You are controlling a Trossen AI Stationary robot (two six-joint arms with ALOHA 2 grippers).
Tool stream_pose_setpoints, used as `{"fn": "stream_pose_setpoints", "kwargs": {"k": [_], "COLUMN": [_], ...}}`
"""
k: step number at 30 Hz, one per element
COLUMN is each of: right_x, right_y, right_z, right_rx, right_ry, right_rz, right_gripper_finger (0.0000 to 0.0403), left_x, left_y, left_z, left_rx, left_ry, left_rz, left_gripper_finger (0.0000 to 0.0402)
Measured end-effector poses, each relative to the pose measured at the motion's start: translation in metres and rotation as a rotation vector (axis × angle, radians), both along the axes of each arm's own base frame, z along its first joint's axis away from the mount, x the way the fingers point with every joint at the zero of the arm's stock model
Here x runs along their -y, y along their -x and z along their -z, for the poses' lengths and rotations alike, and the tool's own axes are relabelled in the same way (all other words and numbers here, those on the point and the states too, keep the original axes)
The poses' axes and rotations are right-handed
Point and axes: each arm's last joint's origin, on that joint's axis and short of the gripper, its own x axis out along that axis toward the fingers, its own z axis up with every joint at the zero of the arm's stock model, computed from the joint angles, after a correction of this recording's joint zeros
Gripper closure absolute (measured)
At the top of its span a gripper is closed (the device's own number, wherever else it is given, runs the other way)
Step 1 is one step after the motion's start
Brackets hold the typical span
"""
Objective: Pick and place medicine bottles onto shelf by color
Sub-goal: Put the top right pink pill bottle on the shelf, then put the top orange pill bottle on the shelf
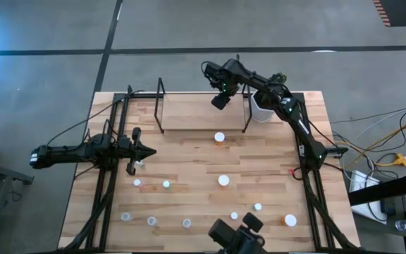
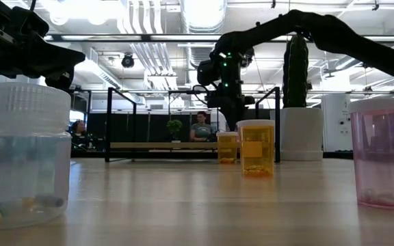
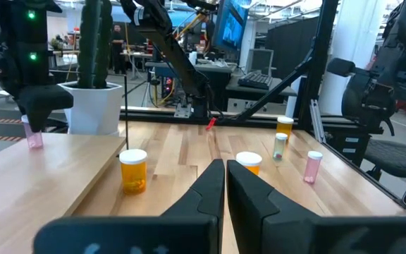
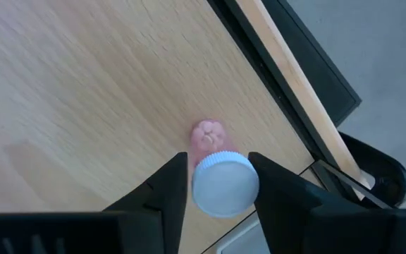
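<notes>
The right gripper (image 4: 218,185) is hovering over the shelf (image 1: 189,113) at the table's far side, its fingers (image 4: 168,187) opening around the white cap of a pink bottle (image 4: 220,182), and the bottle's base is resting on the light-wood board. The left gripper (image 3: 225,185) is sitting near the table's left edge, fingers pressed together and gripping nothing. Other medicine bottles are standing scattered on the table (image 1: 189,159): an orange one (image 1: 219,137) just in front of the shelf, another (image 1: 223,180) mid-table.
</notes>
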Motion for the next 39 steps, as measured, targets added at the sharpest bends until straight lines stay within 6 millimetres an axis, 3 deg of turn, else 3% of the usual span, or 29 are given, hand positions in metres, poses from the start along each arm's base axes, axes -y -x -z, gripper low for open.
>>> {"fn": "stream_pose_setpoints", "kwargs": {"k": [9, 15, 19, 24, 30, 35, 39], "right_x": [-0.004, -0.013, -0.030, -0.080, -0.173, -0.241, -0.271], "right_y": [0.006, 0.014, 0.015, 0.006, -0.012, -0.018, -0.014], "right_z": [-0.023, -0.056, -0.081, -0.115, -0.140, -0.132, -0.105], "right_rx": [0.039, 0.103, 0.156, 0.244, 0.329, 0.367, 0.334], "right_ry": [0.031, 0.080, 0.115, 0.149, 0.145, -0.003, -0.069], "right_rz": [-0.018, -0.035, -0.059, -0.146, -0.370, -0.583, -0.575], "right_gripper_finger": [0.0213, 0.0209, 0.0209, 0.0209, 0.0209, 0.0209, 0.0209], "left_x": [0.000, 0.000, 0.000, 0.000, 0.000, 0.000, 0.000], "left_y": [0.000, 0.000, 0.000, 0.000, 0.000, 0.000, 0.000], "left_z": [0.000, 0.000, 0.000, 0.000, 0.000, 0.000, 0.000], "left_rx": [0.000, 0.000, 0.000, 0.000, 0.000, 0.000, 0.000], "left_ry": [0.000, 0.000, 0.000, 0.000, 0.000, 0.000, 0.000], "left_rz": [0.000, 0.000, 0.000, 0.000, 0.000, 0.000, 0.000], "left_gripper_finger": [0.0402, 0.0402, 0.0402, 0.0402, 0.0402, 0.0402, 0.0402]}}
